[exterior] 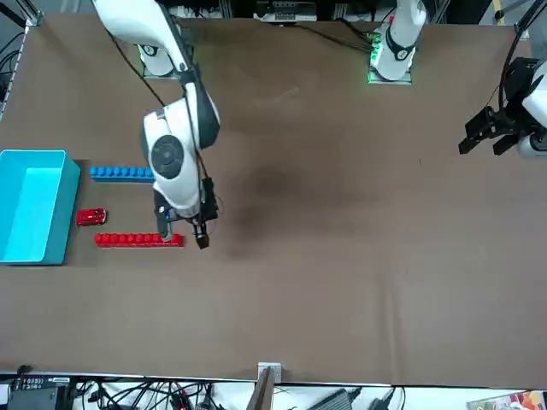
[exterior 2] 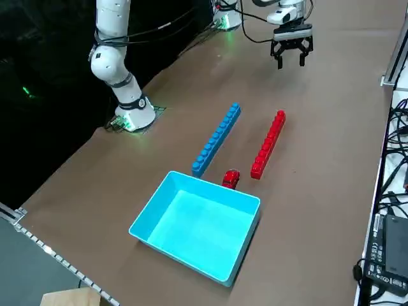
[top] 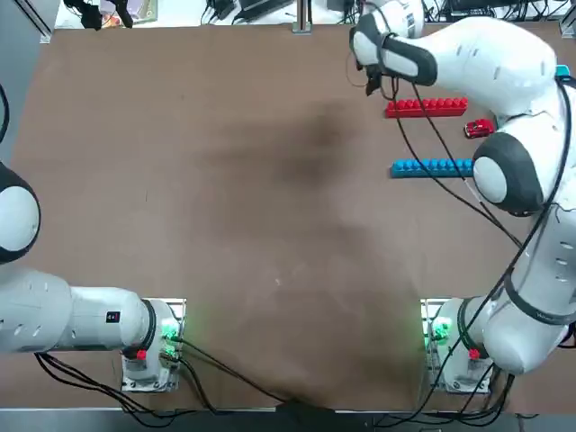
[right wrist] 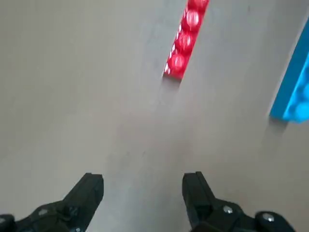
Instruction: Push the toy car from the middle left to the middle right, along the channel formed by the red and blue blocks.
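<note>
Toy car (top: 479, 128) sitting in the channel (top: 430, 137) between the red bar (top: 427, 107) and the blue bar (top: 431, 166), at the channel's end nearest the light-blue open box (exterior 2: 196, 225), just short of the box's wall and touching neither bar. In the front view, same car (exterior: 91, 217) lying between the blue bar (exterior: 121, 173) and the red bar (exterior: 138, 240), beside the box (exterior: 34, 205). From the right side, car (exterior 2: 231, 179) resting at the box-side mouth of the channel (exterior 2: 245, 141), closer to the red bar (exterior 2: 268, 145) than to the blue bar (exterior 2: 217, 139), both bars running parallel away from the box. Right gripper (top: 372, 81) hanging over bare brown table (top: 225, 180) just past the far end of the red bar from the car, apart from bar and car alike; seen from the front, gripper (exterior: 182, 236) just off that same bar end. Through the wrist camera, gripper (right wrist: 142, 195) with fingers (right wrist: 89, 191) spread wide, nothing between them, only bare table below, with the red bar's (right wrist: 186, 41) end and a corner of the blue bar (right wrist: 294, 92) ahead of the fingertips.
</note>
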Robot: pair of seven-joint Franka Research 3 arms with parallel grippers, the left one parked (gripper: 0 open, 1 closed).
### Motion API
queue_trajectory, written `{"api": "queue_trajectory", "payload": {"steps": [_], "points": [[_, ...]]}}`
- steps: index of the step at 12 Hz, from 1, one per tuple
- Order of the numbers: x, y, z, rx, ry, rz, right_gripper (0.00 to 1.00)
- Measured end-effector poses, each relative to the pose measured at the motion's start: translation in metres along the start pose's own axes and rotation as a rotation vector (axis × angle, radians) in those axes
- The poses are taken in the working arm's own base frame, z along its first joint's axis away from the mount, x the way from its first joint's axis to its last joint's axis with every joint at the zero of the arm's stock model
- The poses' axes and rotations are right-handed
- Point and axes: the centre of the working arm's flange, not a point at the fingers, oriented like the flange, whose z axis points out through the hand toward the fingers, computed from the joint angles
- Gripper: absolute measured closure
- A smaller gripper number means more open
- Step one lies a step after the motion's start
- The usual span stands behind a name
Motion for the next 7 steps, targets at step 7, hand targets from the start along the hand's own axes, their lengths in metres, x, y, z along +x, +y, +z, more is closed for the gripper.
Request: {"api": "queue_trajectory", "payload": {"steps": [7], "points": [[0.116, 0.018, -0.05, -0.054, -0.023, -0.384, 0.0]]}}
